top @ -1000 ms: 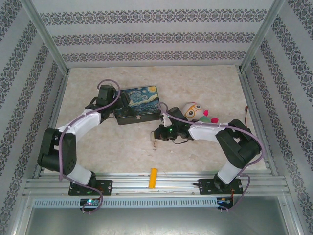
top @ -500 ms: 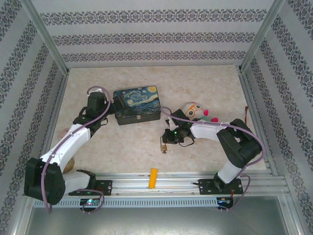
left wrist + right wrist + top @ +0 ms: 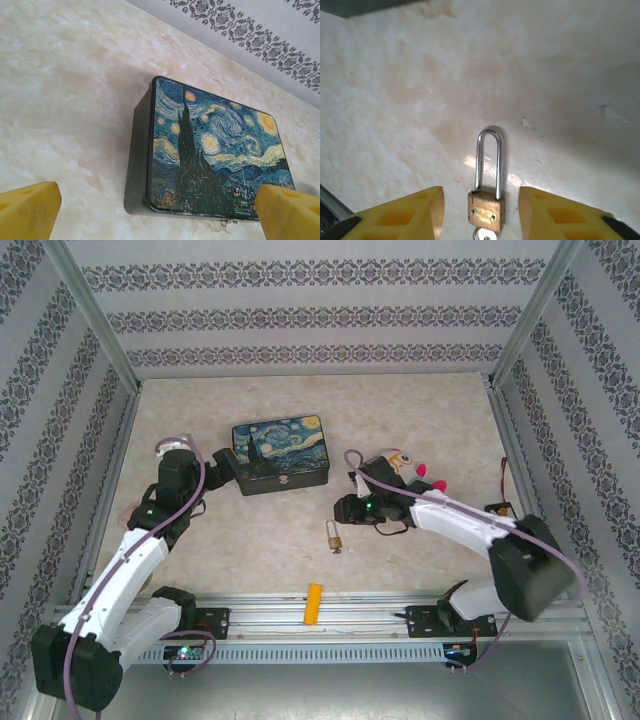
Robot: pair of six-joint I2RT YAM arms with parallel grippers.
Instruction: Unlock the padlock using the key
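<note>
Padlock flat on bench, with bare surface on all sides, widest toward near left. Right gripper: fingers hover above and behind the lock body. Tin stands far-left, well apart. Left gripper just beside tin's left end. Plush toy close behind right arm. Orange block at near rail, apart.

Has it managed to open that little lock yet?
Not yet: the key sits at the base of the padlock, seemingly inserted. In hand: nothing; the right gripper is raised clear of it, jaws opening; the left gripper hangs open. Left: the shackle looks seated, so unlocking remains.
</note>
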